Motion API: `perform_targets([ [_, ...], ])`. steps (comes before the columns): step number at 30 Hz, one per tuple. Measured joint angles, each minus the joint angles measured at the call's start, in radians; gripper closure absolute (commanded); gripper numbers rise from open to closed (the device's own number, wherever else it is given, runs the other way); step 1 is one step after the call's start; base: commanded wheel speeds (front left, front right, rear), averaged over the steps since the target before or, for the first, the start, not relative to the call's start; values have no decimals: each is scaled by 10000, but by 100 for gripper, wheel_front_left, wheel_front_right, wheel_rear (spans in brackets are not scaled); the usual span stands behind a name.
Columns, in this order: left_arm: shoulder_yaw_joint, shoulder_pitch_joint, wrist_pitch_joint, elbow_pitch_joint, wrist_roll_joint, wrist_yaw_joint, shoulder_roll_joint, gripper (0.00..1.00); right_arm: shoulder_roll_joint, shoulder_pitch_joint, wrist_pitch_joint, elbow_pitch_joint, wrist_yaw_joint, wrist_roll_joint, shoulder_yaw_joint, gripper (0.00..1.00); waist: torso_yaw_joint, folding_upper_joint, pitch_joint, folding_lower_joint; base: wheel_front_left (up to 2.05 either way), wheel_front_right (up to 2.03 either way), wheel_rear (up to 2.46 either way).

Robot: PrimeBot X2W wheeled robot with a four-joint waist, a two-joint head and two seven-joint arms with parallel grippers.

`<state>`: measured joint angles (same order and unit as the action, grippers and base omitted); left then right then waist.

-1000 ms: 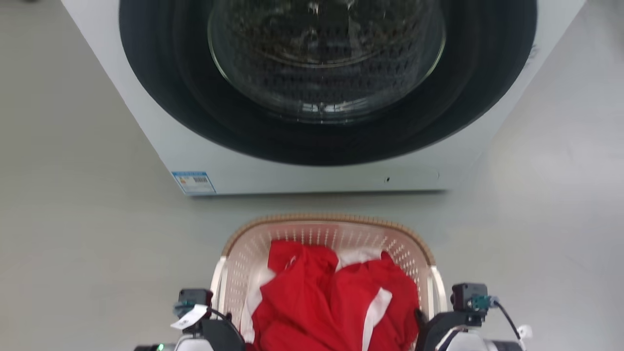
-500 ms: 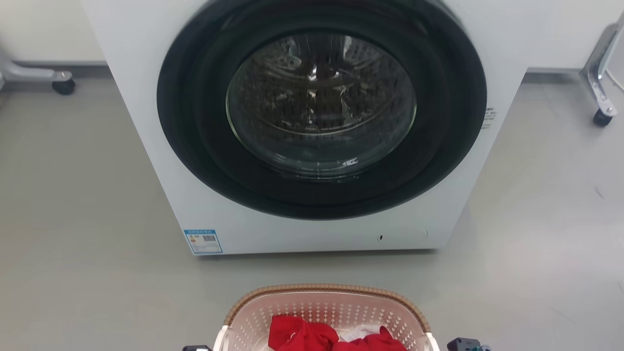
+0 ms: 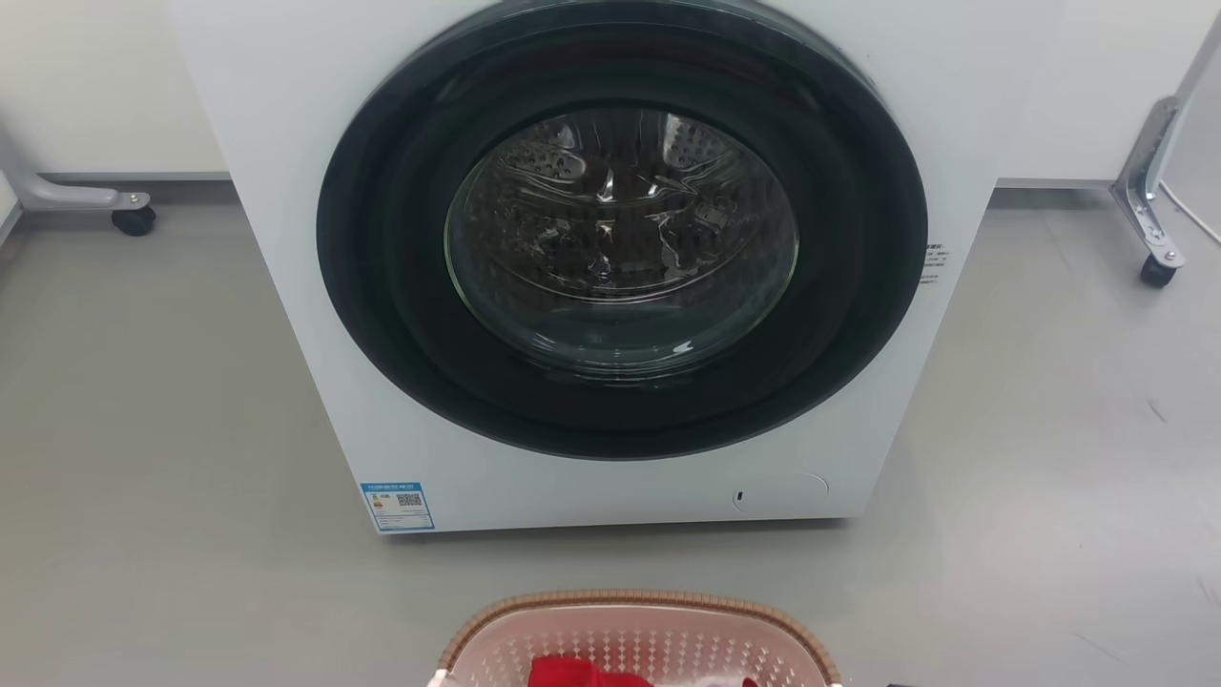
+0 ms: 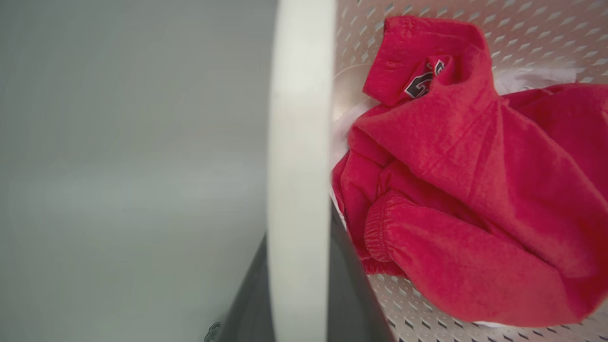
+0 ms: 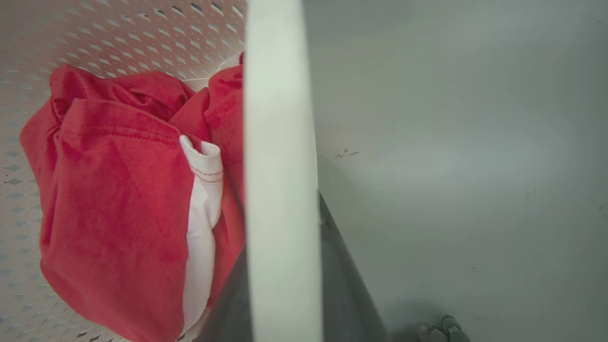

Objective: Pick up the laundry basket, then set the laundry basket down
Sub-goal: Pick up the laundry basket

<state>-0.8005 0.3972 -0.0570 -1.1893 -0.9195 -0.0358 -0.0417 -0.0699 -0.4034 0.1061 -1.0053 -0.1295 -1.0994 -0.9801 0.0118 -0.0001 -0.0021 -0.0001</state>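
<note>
The laundry basket [image 3: 639,605], cream and perforated with a brown woven rim, shows its far end at the bottom edge of the head view, on the grey floor in front of the washer. It holds red and white clothes [image 4: 475,166]. In the left wrist view my left gripper [image 4: 297,270] is shut on the basket's white side handle [image 4: 299,118], one dark finger on each side. In the right wrist view my right gripper [image 5: 282,270] grips the other white handle [image 5: 278,118] the same way, with the red clothes [image 5: 118,190] inside the basket to its left.
A white front-loading washer [image 3: 315,286] with its round dark door [image 3: 620,239] shut stands just beyond the basket. Metal legs on castors stand at the far left [image 3: 134,219] and the far right [image 3: 1156,272]. Grey floor lies on both sides.
The head camera has tilted up: the washer door now shows whole, the basket has slid to the bottom edge, and both grippers have left the head view.
</note>
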Motion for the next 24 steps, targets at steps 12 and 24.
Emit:
perform_targets([
  [12,-132,-119,-130,84,-140,-100,-50,100,-15,35,138,-12,-29,-453,-305,100,41,0,-6,2,0,0,0],
  [24,-215,-119,-163,82,-211,-173,-52,100,-23,24,148,-50,-40,-742,-556,100,44,2,3,2,0,0,0],
])
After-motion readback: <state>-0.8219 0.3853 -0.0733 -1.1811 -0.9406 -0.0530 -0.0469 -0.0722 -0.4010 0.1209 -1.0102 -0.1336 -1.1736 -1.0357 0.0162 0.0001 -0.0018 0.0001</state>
